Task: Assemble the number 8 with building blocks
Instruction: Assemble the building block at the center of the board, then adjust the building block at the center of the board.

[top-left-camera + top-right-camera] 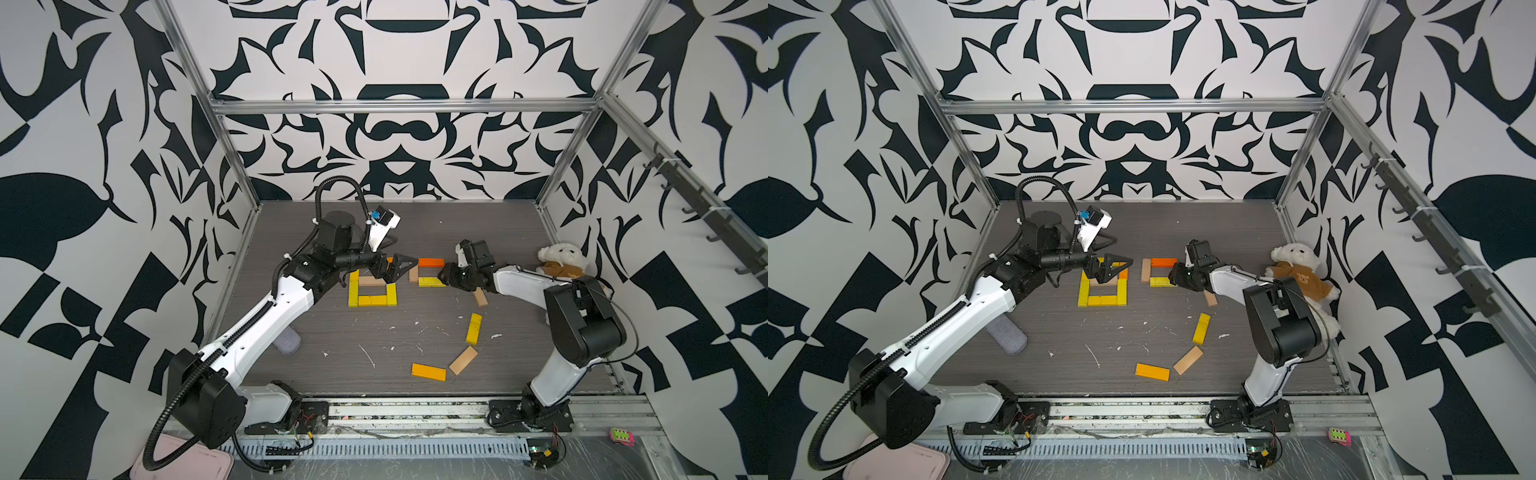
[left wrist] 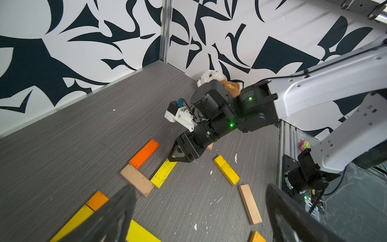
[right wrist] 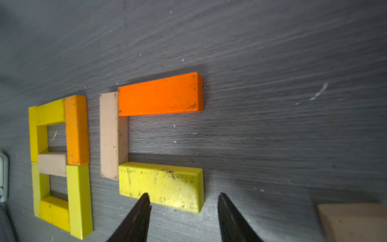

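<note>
A grey roll lies near the counter's left edge, partly under the left arm. Next, seven blocks form a closed double square with their edges touching. The left end effector hangs over its far end, spread wide and empty. Across a thin gap, a tan block is the spine of a C, with an orange block at its far end and a yellow block at its near end. The C's right side is open. There the right end effector sits low, part-way open and empty, tips by the yellow block's right end. Loose blocks curve toward the front edge. The counter's back strip is bare. A bear leans in the right corner.
</note>
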Controlling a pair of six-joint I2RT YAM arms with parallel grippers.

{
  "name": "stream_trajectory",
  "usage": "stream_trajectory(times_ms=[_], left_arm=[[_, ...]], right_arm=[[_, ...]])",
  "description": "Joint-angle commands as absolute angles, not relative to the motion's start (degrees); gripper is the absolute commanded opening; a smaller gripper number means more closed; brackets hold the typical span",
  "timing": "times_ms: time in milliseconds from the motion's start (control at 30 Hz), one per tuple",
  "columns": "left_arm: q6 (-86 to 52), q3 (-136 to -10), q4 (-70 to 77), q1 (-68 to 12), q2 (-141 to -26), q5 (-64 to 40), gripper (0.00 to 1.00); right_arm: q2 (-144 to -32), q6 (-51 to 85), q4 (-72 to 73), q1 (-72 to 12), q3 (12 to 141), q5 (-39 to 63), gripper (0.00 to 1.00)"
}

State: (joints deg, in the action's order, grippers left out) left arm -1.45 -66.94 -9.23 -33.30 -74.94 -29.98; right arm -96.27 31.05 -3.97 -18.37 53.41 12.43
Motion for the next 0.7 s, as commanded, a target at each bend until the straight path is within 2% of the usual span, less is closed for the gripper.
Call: stream_trajectory(times_ms=[0, 133, 233, 500, 667], left_arm=[[-0.5, -65.7, -11.3, -35.3, -73.5, -27.8, 0.99], [3.4, -63.0, -16.2, -41.6, -70.6, -22.0, 0.99], [4.1, -59.8, -17.6, -47.2, -69.7, -18.7, 0.99], [4.4, -52.3, -19.0, -61.4, -70.0, -12.7, 1.0], [1.6, -49.8, -17.4, -66.1, -71.6, -10.0, 1.0]], right_arm=[[-88.9, 26.8, -7.1, -18.6, 51.5, 10.8, 0.66], [-80.2, 22.0, -11.0, -18.7, 47.7, 10.7, 0.81], [-73.7, 20.7, -15.0, -18.8, 45.3, 11.1, 0.87], [-53.9, 22.8, -28.6, -18.9, 41.4, 9.8, 0.9], [-47.7, 23.4, -32.5, -18.9, 39.7, 8.6, 0.9]])
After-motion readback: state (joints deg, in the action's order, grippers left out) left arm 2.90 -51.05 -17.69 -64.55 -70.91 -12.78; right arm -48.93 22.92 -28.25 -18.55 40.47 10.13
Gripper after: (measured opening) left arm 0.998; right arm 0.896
